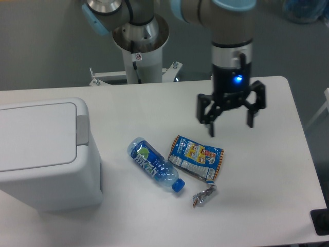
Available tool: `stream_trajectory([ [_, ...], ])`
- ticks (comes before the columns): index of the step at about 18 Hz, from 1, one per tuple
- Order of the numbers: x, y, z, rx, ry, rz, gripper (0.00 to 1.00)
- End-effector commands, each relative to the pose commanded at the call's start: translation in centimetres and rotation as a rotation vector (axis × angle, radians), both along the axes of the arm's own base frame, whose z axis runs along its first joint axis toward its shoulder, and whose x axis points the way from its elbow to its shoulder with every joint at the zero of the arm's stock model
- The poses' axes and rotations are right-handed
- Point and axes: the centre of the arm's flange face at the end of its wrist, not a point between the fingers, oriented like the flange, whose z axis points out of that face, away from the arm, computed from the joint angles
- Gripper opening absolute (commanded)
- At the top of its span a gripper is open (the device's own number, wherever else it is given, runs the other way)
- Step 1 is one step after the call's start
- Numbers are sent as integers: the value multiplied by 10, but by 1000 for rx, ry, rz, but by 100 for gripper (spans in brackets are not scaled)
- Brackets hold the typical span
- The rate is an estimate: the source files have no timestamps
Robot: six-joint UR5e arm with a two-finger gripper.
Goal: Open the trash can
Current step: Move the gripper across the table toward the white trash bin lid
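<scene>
The trash can (43, 154) is a large boxy white bin at the left of the table, its flat lid down and a grey push tab (82, 130) along the lid's right edge. My gripper (230, 123) hangs open over the table's middle right, fingers pointing down with nothing between them, far to the right of the trash can. It is just above and to the right of the snack wrapper.
A blue plastic bottle (155, 171) lies on its side between the trash can and a blue crumpled snack wrapper (197, 157). A small twisted foil scrap (204, 196) lies below the wrapper. The arm's base column (139, 46) stands behind the table.
</scene>
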Motion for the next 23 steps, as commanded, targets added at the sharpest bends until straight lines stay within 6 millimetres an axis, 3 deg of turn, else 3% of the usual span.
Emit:
stream_trajectory([
  [9, 88, 56, 5, 33, -45, -114, 100],
  [13, 122, 58, -7, 16, -65, -158, 100],
  [17, 138, 53, -9, 12, -68, -174, 100],
  [23, 153, 62, -10, 11, -70, -207, 100],
])
